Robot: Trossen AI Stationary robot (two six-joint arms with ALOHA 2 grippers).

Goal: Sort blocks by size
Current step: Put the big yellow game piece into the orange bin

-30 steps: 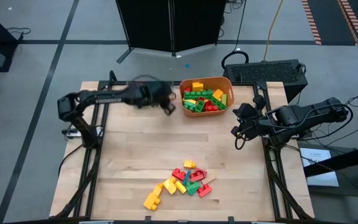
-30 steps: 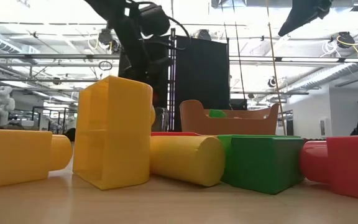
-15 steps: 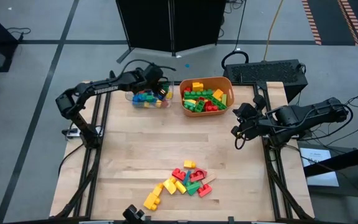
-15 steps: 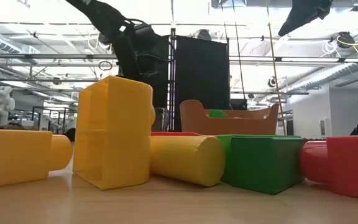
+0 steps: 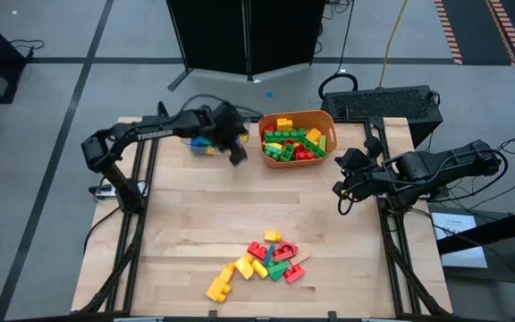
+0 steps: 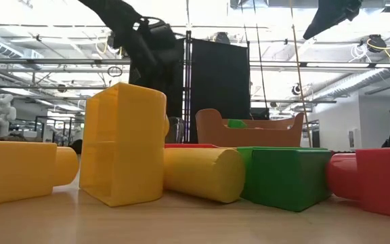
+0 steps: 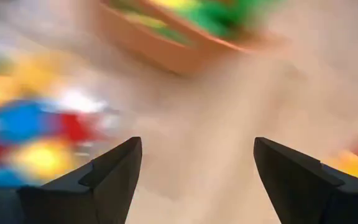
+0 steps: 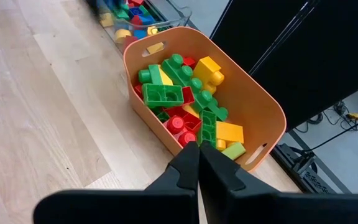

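Upper centre of the high view, left gripper (image 5: 237, 154) hovers beside the orange tub (image 5: 297, 139), fingers spread, empty; right gripper (image 5: 341, 198) waits pinched closed, holding nothing.

A: Overhead view, lighting?
B: Even and diffuse. The wooden table (image 5: 240, 215) reads bright, the floor mid-grey. Short, soft shadows sit close under the arms. No glare.

A: Table-level view?
B: Strong backlight from the ceiling; the upper part is washed out white. Arms show as dark silhouettes. The nearest yellow block (image 6: 122, 144) looms very large and slightly soft.

A: Left wrist view?
B: Heavy motion blur. Beyond the left claw (image 7: 197, 165) the orange tub (image 7: 166, 53) and coloured blocks smear into patches; only the two dark fingers (image 7: 110, 171) stay crisp.

A: Right wrist view?
B: Sharp, evenly lit ahead of the right claw (image 8: 199, 163); slight blur at the far clear tray (image 8: 135, 15).
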